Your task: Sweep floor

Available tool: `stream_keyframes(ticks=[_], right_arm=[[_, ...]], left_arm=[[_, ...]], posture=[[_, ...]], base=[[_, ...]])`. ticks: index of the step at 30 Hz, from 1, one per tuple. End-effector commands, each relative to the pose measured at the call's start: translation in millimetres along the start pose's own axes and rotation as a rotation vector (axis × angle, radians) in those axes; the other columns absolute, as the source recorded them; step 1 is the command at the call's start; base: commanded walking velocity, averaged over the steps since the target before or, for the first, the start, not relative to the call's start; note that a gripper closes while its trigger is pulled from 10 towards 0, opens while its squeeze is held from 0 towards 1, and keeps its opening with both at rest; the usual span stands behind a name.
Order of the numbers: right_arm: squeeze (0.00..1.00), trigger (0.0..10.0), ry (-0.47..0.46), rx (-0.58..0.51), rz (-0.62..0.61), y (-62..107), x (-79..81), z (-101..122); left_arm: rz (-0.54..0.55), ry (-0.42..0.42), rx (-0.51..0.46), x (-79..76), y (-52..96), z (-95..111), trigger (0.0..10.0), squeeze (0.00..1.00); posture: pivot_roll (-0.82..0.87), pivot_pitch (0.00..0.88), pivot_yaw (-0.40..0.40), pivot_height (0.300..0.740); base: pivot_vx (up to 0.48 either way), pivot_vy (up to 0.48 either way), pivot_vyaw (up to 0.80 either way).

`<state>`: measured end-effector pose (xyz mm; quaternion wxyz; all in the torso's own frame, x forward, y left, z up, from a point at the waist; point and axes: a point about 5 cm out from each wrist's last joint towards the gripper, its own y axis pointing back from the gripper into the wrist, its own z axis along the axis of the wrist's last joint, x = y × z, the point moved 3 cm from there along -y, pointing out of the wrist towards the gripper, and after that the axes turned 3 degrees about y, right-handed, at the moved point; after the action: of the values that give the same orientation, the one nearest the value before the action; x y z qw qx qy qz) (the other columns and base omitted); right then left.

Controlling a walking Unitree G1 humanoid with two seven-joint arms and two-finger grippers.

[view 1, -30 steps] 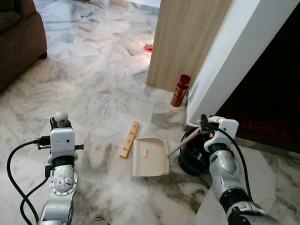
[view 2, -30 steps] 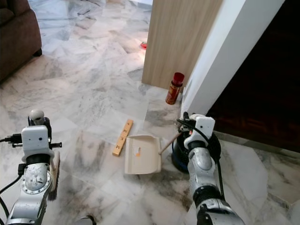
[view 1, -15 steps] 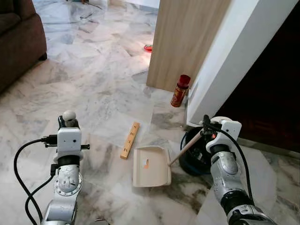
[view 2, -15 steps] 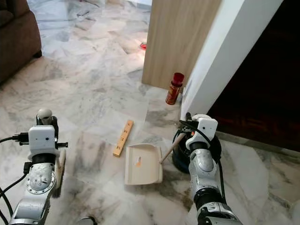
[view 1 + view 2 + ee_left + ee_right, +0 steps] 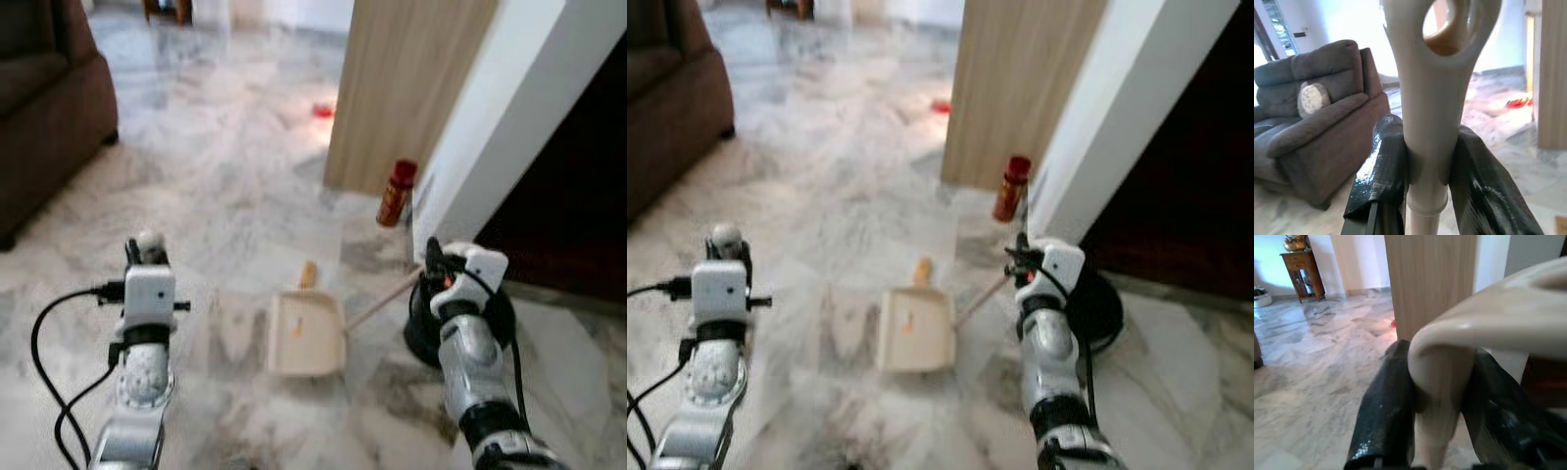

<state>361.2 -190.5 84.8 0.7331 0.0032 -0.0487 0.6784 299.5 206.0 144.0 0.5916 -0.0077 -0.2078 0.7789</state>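
Down low at seven o'clock, the left tool is clamped on the pale brush handle, black fingers pressed to either side just under the handle's hanging loop. The brush head smears across the marble floor beside that arm, too blurred to read clearly. At five o'clock, the right tool grips the cream dustpan handle, fingers squeezed on both sides of it. That handle's stick slants down toward the middle, and there at six o'clock hangs the dustpan, just above the floor with a small orange scrap inside. Just past its far rim, a wooden block shows, partly hidden by the pan. A dark round object sits behind the right arm at four o'clock. Farther out at one o'clock, a red spray can stands upright at the corner of the white wall, next to the wooden panel. Brown sofa out at ten o'clock, and a small red thing on the floor at twelve.
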Motion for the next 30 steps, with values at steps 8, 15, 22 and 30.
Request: stream_keyframes(ticks=[8,15,22,30], right_arm=[[0.0,10.0,-0.027,-0.049,0.012,-7.6,7.4,15.2],[0.0,10.0,-0.037,-0.029,0.01,-8.2,7.8,13.0],[0.0,10.0,-0.034,-0.02,0.019,-7.5,10.7,11.5],[0.0,10.0,-0.033,-0.014,0.027,-7.2,12.6,10.5]], left_arm=[[0.025,-0.021,-0.053,9.5,-3.6,11.2,10.0,0.0],[0.025,-0.028,-0.051,10.4,-2.4,10.7,10.0,0.0],[0.025,-0.034,-0.052,11.2,-2.1,11.6,10.0,0.0],[0.033,-0.03,-0.047,13.1,-2.5,11.3,10.0,0.0]], posture=[[0.14,0.105,-0.134,0.74],[0.14,0.111,-0.134,0.74],[0.14,0.118,-0.133,0.74],[0.14,0.126,-0.133,0.74]], base=[[0.0,0.093,0.0],[0.0,0.335,-0.46],[0.0,0.0,-0.8],[0.0,0.084,-0.79]])
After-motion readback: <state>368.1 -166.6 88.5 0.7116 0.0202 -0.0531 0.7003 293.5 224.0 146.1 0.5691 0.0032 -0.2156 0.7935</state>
